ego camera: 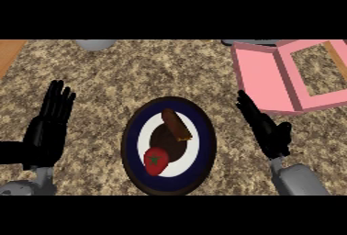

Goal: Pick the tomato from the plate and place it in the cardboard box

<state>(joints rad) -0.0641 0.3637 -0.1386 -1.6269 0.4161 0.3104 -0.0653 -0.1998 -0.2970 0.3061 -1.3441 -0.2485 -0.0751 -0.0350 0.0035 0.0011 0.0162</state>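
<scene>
Two hands open, empty. Tomato sits on plate, near edge, beside a brown pastry. Right hand just right of plate, probably staged to reach; left hand resting left. Pink box beyond plate, right.

Kitchen setting: speckled granite-look tabletop, food served on a dark-rimmed plate, grey vessel at far edge.
</scene>
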